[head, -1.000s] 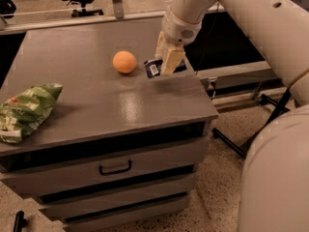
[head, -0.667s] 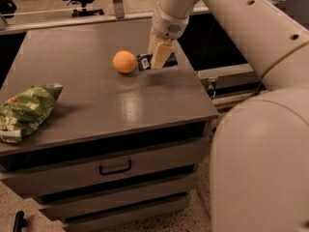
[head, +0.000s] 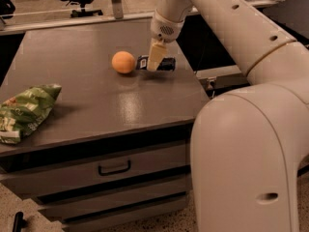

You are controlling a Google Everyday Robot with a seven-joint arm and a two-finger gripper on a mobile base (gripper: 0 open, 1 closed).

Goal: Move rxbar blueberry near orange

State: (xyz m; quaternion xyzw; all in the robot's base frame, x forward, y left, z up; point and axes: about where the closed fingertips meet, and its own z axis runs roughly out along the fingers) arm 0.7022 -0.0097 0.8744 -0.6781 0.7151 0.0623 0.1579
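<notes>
- Since a second ago my end effector (head: 155,61) has swung left across the counter (head: 96,100) and brought the rxbar blueberry (head: 168,64) with it, so the gap to the fruit has closed.
- Far left, a green chip bag (head: 26,111) lies near the counter's edge, well apart from the work and no part of it.
- Next comes the orange (head: 123,62), sitting alone on the back half of the counter.
- Just right of it is the bar, near the orange but not touching. My end effector is pinched shut across the bar's middle and comes down from above.
- The bar's long axis runs left to right, and the end with the white patch points at the orange.
- I judge the carry all but done — this is the placing step. Whether the bar already rests on the counter, I cannot tell.
- The next move calls for a gentle release and a straight lift, so that I neither drag the bar nor nudge the orange into a roll.
</notes>
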